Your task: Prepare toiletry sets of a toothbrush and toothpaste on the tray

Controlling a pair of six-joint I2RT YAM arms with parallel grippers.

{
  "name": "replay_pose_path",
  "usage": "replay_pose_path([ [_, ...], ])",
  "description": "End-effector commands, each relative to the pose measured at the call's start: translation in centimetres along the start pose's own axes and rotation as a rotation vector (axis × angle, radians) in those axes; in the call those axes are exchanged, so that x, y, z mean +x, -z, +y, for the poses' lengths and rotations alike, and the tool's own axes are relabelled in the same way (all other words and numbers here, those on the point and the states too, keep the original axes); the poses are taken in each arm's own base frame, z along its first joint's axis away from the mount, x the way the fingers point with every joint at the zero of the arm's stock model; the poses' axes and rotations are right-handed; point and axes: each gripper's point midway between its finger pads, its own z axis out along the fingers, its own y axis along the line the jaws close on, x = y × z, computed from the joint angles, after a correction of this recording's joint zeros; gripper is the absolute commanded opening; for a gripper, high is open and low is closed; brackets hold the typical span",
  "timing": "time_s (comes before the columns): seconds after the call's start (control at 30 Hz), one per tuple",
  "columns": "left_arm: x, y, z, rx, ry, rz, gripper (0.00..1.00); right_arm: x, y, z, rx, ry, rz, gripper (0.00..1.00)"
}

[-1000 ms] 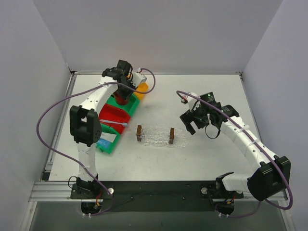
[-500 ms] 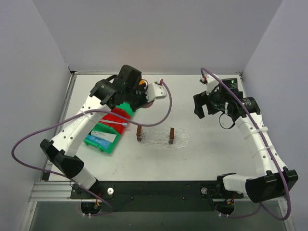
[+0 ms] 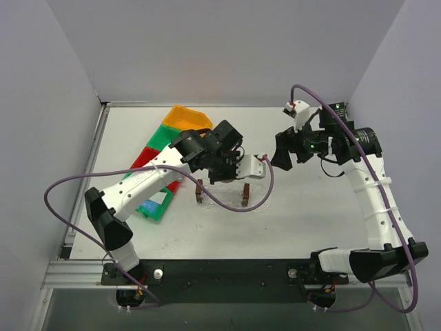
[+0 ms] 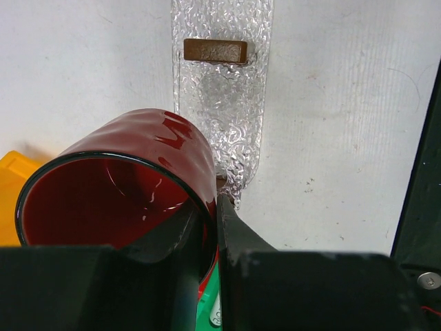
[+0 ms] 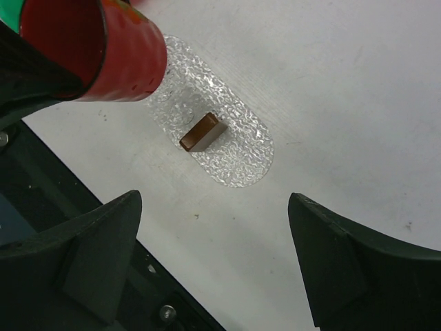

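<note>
Your left hand [image 4: 213,207] is clamped on the rim of the red cup [image 4: 138,172], tilted over the tray [image 4: 222,103]; that thin pinch could slip, dropping it onto the brown block [image 4: 215,50]; your right hand [image 5: 215,198] hangs spread wide; no toothbrush or toothpaste on the tray; open table [image 3: 310,207] lies rightward.

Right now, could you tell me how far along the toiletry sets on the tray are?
Done: nothing yet. The clear tray shows only its brown handles, with no toothbrush or toothpaste on it. In hand: the left gripper pinches the rim of a red cup, tilted over one end of the tray; the right gripper is open and empty nearby. Left: getting both items onto the tray.
</note>
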Motion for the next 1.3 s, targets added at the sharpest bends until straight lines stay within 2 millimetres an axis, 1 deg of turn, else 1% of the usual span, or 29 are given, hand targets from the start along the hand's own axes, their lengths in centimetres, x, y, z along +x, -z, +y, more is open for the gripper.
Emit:
replay_pose_path([
  [0.0, -3.1, 1.0, 2.5, -0.117, -0.031, -0.074, 0.00, 0.4, -0.8, 2.2, -0.129, -0.063, 0.048, 0.81],
  [0.17, -3.9, 0.3, 2.5, -0.134, -0.042, -0.078, 0.00, 0.0, -2.0, 2.6, -0.181, -0.127, 0.070, 0.77],
  [0.33, -4.4, 0.0, 1.8, -0.123, -0.067, -0.085, 0.00, -0.6, -3.5, 2.8, -0.229, -0.155, 0.091, 0.74],
  [0.67, -5.2, -0.5, 0.6, -0.075, -0.117, -0.101, 0.00, -1.2, -5.9, 4.0, -0.237, -0.089, 0.141, 0.72],
  [0.97, -5.3, -1.5, -0.2, -0.037, -0.131, -0.092, 0.00, -1.2, -8.2, 4.9, -0.243, -0.047, 0.187, 0.71],
  [1.03, -5.3, -1.9, -0.3, -0.031, -0.132, -0.087, 0.00, -1.1, -8.8, 4.9, -0.245, -0.049, 0.203, 0.71],
  [1.27, -5.8, -2.0, -0.2, -0.036, -0.134, -0.093, 0.00, -0.1, -10.3, 4.8, -0.218, -0.023, 0.251, 0.65],
])
